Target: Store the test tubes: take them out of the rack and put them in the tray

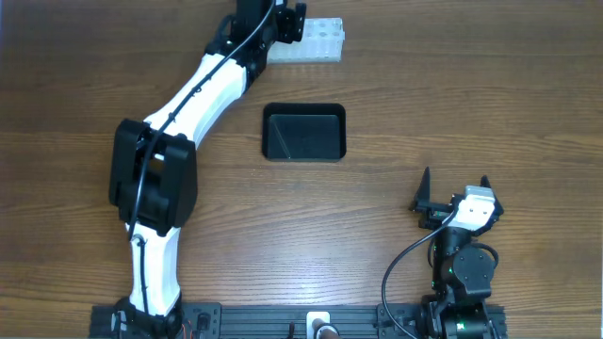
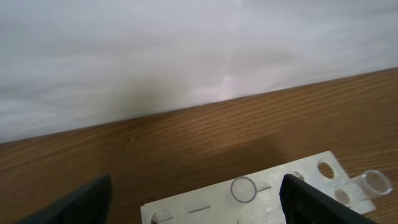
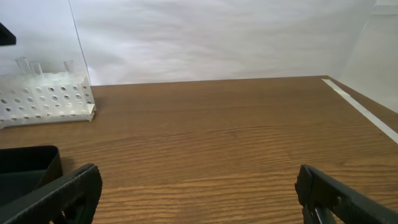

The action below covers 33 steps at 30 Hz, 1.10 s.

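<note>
Your left gripper (image 2: 199, 198) hangs spread wide over the white rack (image 1: 316, 42) at the table's (image 1: 490, 94) far edge. It straddles a clear, open-mouthed test tube (image 2: 243, 189) standing upright, likely to pinch it. The black tray (image 1: 268, 132) lies mid-table. Your right gripper (image 1: 454, 182), also wide, sits by the near edge, out of the way.

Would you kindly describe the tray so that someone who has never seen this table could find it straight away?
On the wooden table, look near the middle, just in front of the white rack that stands at the far edge. The tray lies there: a black, shallow, open rectangle, unlike the white rack dotted with round holes.
</note>
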### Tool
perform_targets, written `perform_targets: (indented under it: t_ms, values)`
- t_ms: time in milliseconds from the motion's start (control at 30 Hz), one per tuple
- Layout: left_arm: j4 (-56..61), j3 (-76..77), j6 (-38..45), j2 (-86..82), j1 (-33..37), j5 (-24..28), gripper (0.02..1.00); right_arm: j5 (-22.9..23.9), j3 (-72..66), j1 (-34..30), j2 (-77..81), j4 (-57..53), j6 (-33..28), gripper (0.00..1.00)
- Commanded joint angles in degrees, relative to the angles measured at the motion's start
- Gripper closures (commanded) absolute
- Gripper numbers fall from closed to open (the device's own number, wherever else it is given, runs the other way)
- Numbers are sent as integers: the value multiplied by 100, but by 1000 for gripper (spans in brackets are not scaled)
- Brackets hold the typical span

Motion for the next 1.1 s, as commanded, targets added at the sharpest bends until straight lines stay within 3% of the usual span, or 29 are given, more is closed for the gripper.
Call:
perform_targets:
  t_ms: [33,867,1100]
  values:
    - [81,13,175,201,37,177,163,72,-33,-44,-55,-4,-26,7]
    - [785,140,173,835,48,380,224,72,-33,-44,-55,-4,-24,7]
    - [916,140,175,837,48,439,362,72,-33,-44,-55,-4,-26,7]
